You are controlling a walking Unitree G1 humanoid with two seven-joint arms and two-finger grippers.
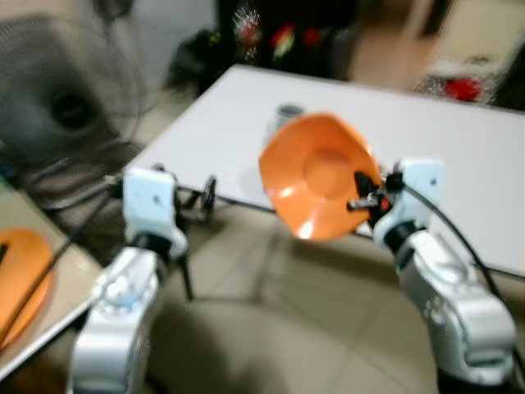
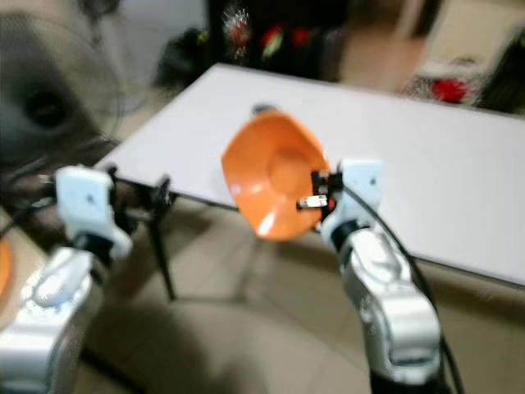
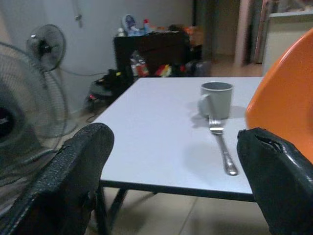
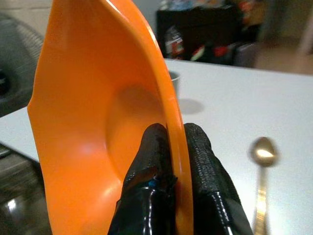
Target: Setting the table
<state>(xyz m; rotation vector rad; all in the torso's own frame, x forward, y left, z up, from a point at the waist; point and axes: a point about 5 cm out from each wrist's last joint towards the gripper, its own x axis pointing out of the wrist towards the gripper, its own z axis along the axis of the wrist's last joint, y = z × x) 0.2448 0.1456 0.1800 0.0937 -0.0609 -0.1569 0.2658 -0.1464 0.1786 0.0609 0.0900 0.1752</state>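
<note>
My right gripper (image 1: 366,199) is shut on the rim of an orange bowl (image 1: 316,174), held on edge above the near edge of the white table (image 1: 459,156); the fingers (image 4: 154,152) pinch the rim on both sides. On the table stand a grey mug (image 3: 215,99) and a fork (image 3: 222,147) in front of it, and a spoon (image 4: 261,169) lies further right. My left gripper (image 1: 205,197) is open, level with the table's near left corner, with nothing between its fingers (image 3: 73,171).
An orange plate (image 1: 20,275) lies on a low surface at my left. A large floor fan (image 1: 61,98) stands left of the table and a smaller fan (image 3: 46,46) behind. Dark shelving with clutter (image 3: 156,49) is at the far end. Tiled floor lies under me.
</note>
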